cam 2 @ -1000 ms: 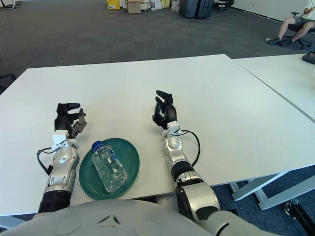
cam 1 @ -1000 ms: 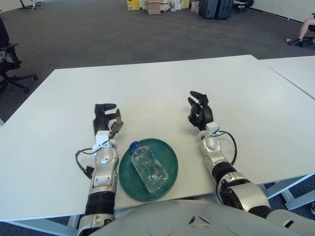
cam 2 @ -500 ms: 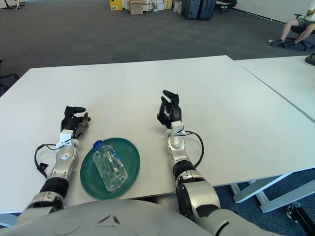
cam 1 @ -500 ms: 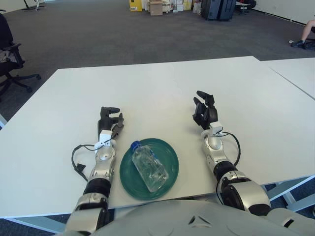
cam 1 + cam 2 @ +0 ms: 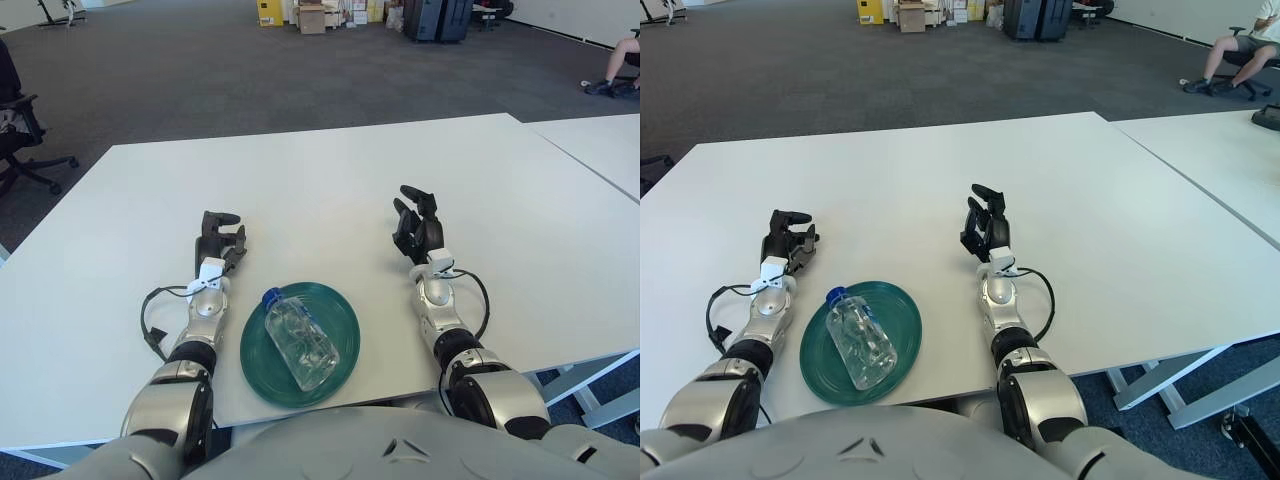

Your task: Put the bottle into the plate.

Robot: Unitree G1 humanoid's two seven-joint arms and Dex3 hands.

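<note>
A clear plastic bottle [image 5: 299, 341] with a blue cap lies on its side in the round green plate [image 5: 343, 329] near the table's front edge. My left hand [image 5: 220, 239] is left of the plate, just beyond its far-left rim, fingers relaxed and holding nothing. My right hand [image 5: 415, 227] shows to the right of the plate, a hand's width away, fingers loosely spread and empty. Neither hand touches the bottle or the plate.
The white table [image 5: 330, 190] stretches far ahead of both hands. A second white table [image 5: 600, 140] adjoins on the right. An office chair [image 5: 15, 130] stands off the left side, and boxes and dark cases line the far floor.
My left arm has moved forward, away from my body, and its hand has settled lower beside the plate. The right hand has shifted slightly right. Bottle and plate stay put.
</note>
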